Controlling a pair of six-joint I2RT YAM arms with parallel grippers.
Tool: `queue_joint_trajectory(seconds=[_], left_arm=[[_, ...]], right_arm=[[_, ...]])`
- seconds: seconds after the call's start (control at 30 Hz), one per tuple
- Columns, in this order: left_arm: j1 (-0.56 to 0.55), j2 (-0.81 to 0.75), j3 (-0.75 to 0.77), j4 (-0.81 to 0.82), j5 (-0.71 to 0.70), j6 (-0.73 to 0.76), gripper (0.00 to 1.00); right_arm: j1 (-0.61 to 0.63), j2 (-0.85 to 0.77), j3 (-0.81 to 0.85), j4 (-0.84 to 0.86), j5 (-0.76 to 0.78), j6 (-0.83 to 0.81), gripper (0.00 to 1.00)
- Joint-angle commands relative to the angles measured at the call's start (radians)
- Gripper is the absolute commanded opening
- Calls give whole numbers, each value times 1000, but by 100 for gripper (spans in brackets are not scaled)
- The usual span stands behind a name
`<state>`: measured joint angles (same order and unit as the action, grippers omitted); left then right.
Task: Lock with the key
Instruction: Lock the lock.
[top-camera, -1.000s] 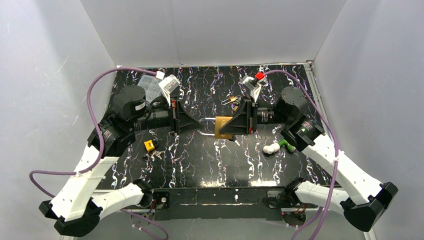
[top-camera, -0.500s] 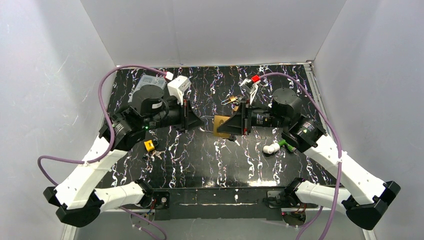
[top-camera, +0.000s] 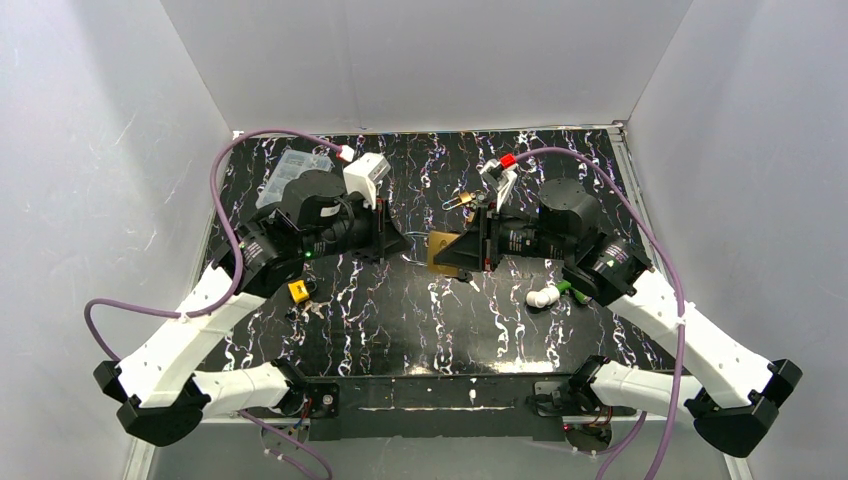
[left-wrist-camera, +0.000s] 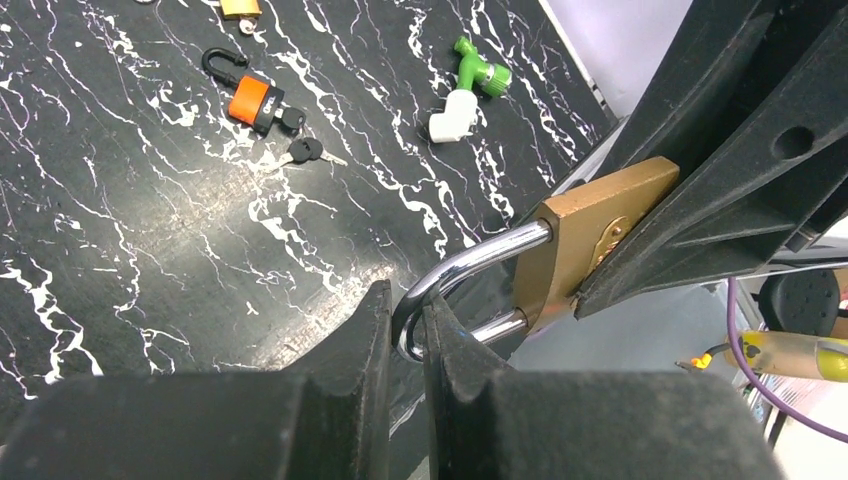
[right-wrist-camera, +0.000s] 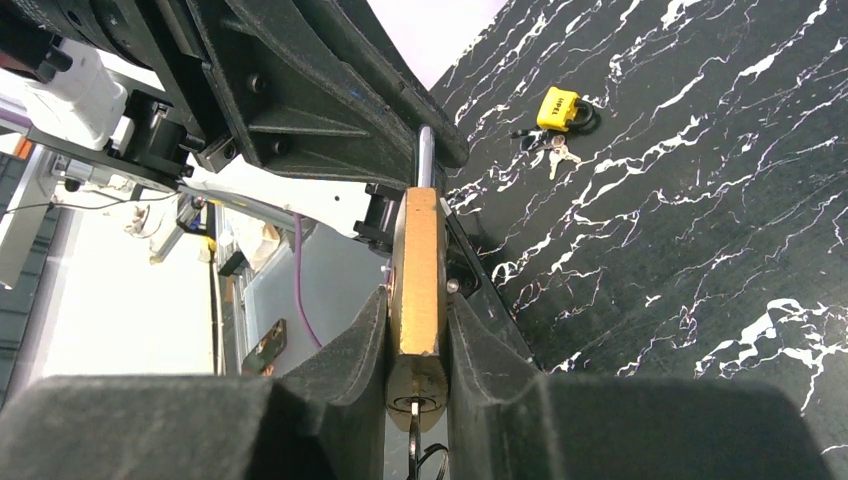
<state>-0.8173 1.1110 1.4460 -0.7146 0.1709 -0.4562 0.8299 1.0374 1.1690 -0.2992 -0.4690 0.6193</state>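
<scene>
Padlock held in air over desk middle: right claw clamped on its brass body, left claw pinched shut on shackle. Key seems in keyhole. Step: closing shackle. Next, likely press home, turn key.

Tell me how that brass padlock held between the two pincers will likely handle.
The brass padlock looks like solid metal, so it is probably stiff and heavy for its size. Its polished shackle may slip in the left pincer. Flat sides probably sit steadily in the right pincer.
</scene>
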Motion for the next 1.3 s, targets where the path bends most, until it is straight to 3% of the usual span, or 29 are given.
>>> queue_joint_trajectory(seconds=[0.0,1.27], left_arm=[[-94,11,12,414,331,-185,0],[-157,85,85,528,436,-230,0]], right_arm=[[57,68,10,241,-3,-48,1],[55,168,-24,290,-29,-40,1]])
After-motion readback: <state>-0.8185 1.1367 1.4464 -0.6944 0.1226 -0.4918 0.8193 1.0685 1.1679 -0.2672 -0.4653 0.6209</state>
